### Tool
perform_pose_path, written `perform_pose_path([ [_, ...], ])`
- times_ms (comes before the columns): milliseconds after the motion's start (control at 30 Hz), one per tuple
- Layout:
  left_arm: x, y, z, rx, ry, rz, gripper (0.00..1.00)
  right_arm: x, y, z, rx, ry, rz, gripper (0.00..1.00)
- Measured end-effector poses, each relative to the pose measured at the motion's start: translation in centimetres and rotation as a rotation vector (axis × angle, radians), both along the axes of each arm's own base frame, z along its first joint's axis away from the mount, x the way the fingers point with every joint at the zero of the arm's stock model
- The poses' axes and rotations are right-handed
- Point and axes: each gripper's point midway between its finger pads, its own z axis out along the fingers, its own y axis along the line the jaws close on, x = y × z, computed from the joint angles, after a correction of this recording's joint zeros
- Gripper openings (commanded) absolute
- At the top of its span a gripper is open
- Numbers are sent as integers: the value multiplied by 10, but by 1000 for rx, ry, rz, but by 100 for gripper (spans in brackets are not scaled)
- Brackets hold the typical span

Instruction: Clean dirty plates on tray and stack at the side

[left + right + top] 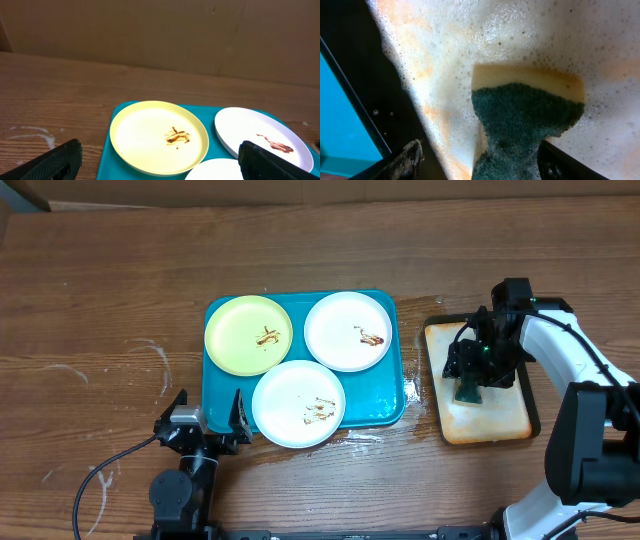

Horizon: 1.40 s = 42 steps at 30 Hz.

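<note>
The teal tray (380,395) holds three plates: a yellow-green one (248,334) at the back left, a white one (348,330) at the back right, and a white one (298,402) at the front. All three have brown smears. My left gripper (208,408) is open and empty at the tray's front left corner. Its wrist view shows the yellow-green plate (150,137) and the back white plate (255,132). My right gripper (470,370) is open over the tan tray, with a green and yellow sponge (520,115) between its fingers (480,165); the left finger stands apart from it.
A black-rimmed tan tray (495,415) covered in soapy foam (520,35) sits to the right of the teal tray. Water is spilled on the wood (415,395) between the two trays. A cable (100,470) trails at the front left.
</note>
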Motion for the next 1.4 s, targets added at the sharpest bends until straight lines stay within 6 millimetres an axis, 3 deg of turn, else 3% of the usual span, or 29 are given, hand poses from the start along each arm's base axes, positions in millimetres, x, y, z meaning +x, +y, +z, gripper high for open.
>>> perform_pose_path([
  [400, 0, 0, 0, 0, 0, 0, 100, -7, -5, -9, -29, 16, -2, 72],
  [467, 0, 0, 0, 0, 0, 0, 100, -7, -6, -9, -37, 16, -6, 55],
  [533, 0, 0, 0, 0, 0, 0, 100, -6, -7, -9, -44, 16, -13, 33],
  [700, 0, 0, 0, 0, 0, 0, 100, -6, -8, -9, -47, 14, -13, 41],
  [767, 0, 0, 0, 0, 0, 0, 100, -6, -8, -9, -48, 14, -14, 49],
  [967, 0, 0, 0, 0, 0, 0, 100, -6, -8, -11, -48, 11, -18, 48],
  [1200, 0, 0, 0, 0, 0, 0, 100, -12, -7, -19, -45, 25, -38, 32],
  [1333, 0, 0, 0, 0, 0, 0, 100, -11, -7, -19, -43, 24, -43, 4],
  [1400, 0, 0, 0, 0, 0, 0, 100, -10, -7, -19, -43, 20, -48, 4],
])
